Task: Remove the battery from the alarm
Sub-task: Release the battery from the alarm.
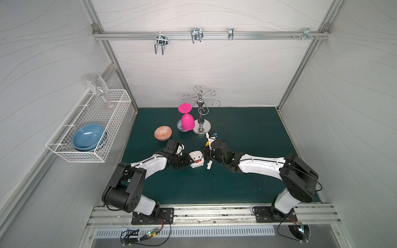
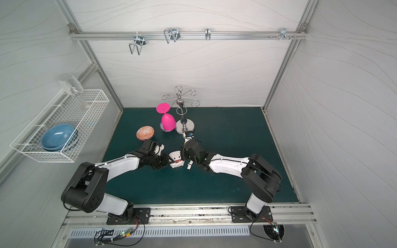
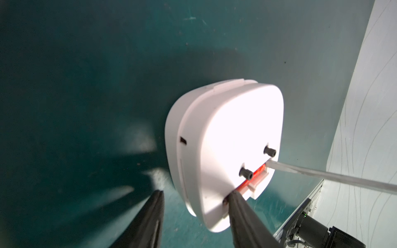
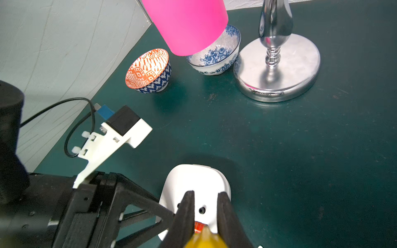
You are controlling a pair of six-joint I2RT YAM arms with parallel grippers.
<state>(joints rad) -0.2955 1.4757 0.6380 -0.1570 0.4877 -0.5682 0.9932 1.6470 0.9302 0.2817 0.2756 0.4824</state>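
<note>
Left tool [image 3: 196,194] sits spread around the back-up alarm [image 3: 232,128] on the tabletop [image 3: 86,85], right tool [image 4: 206,194] pinches the screwdriver [image 4: 204,238], mid-pry at the battery [image 3: 255,174] in its open bay; next, probably lever it out.

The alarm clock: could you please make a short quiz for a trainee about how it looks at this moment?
1. True or false: the battery sits inside the open compartment of the alarm clock.
2. What does the right claw hold? A) a spoon B) a yellow-handled screwdriver C) a wrench
3. Fill in: the alarm clock lies with its ___ side up.
Key: 1 true; 2 B; 3 back.
</note>
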